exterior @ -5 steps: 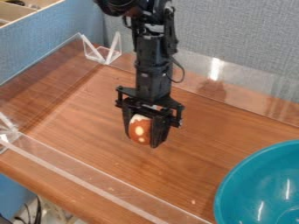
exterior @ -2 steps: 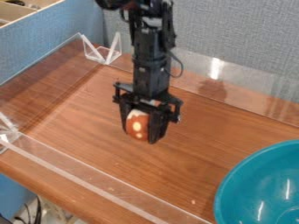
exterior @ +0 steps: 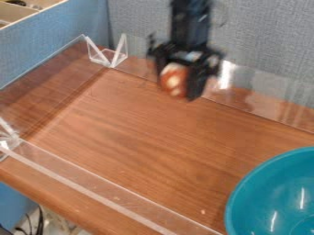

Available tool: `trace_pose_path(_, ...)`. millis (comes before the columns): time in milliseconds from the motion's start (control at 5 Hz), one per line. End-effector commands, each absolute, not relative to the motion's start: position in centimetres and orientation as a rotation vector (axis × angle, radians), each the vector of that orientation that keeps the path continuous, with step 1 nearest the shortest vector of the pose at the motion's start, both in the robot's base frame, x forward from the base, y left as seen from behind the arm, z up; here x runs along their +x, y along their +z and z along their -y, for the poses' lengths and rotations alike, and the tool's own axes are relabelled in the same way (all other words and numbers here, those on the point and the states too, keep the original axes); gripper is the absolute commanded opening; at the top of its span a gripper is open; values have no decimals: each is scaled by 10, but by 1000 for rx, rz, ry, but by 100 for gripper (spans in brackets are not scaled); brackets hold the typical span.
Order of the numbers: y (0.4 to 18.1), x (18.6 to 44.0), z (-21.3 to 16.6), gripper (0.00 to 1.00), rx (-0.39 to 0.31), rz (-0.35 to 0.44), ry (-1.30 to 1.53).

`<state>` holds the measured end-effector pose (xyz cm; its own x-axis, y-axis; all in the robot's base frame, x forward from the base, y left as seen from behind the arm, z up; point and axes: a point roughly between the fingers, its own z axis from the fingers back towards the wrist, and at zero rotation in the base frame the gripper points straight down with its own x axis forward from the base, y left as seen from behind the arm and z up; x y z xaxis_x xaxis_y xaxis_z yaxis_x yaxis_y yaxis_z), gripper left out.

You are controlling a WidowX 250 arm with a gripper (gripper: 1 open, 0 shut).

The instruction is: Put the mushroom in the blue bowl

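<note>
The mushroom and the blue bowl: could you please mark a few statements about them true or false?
1. The gripper holds the mushroom above the table. True.
2. The mushroom lies inside the blue bowl. False: the bowl holds nothing that shows.
3. The blue bowl sits at the lower right of the view. True.
4. The gripper hangs directly over the bowl. False: it is up and to the left of it.

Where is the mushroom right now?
The small orange-brown toy mushroom is upper centre, held in the gripper above the wooden table.
</note>
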<state>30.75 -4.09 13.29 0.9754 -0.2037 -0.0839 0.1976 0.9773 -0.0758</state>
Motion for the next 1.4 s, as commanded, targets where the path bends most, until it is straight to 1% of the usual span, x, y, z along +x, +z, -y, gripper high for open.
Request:
trace_pose_path(0, 178, 314, -6, 0, -32, 13, -108)
trace_pose_path(200, 167, 307, -56, 0, -26, -19, -35)
trace_pose_path(600, 126, 303, 36, 0, -33, -111, -201)
trace_pose_path(1000, 153, 315, -50, 0, 0, -61, -64)
trace_pose_path(1200, 137, 306, -16, 0, -10, -95, -132)
